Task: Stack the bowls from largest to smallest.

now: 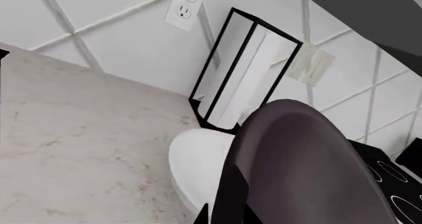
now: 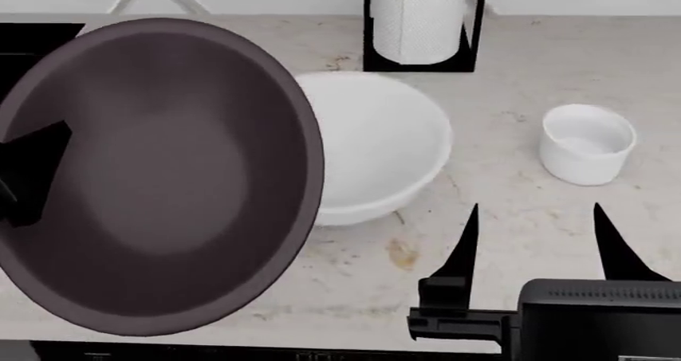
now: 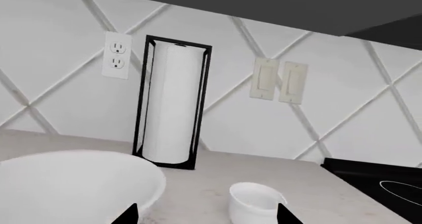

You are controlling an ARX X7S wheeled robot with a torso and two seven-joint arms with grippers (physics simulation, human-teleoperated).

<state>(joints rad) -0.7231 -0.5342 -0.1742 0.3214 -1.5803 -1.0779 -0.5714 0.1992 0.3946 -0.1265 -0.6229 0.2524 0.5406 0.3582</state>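
My left gripper [image 2: 37,174] is shut on the rim of the dark brown bowl [image 2: 159,178] and holds it tilted above the counter's left side. In the left wrist view the brown bowl [image 1: 310,169] fills the space past the gripper [image 1: 226,214], whose fingers straddle its rim. The wide white bowl [image 2: 383,146] sits on the counter just right of it, partly hidden behind the brown one. The small deep white bowl [image 2: 585,142] stands alone further right. My right gripper [image 2: 534,217] is open and empty, short of the small bowl [image 3: 254,201] and the wide bowl [image 3: 72,184].
A paper-towel roll in a black frame [image 2: 419,18] stands against the tiled wall behind the wide bowl. A black cooktop [image 2: 32,38] lies at the counter's far right. A wall outlet [image 3: 116,56] and switches [image 3: 279,80] are on the backsplash.
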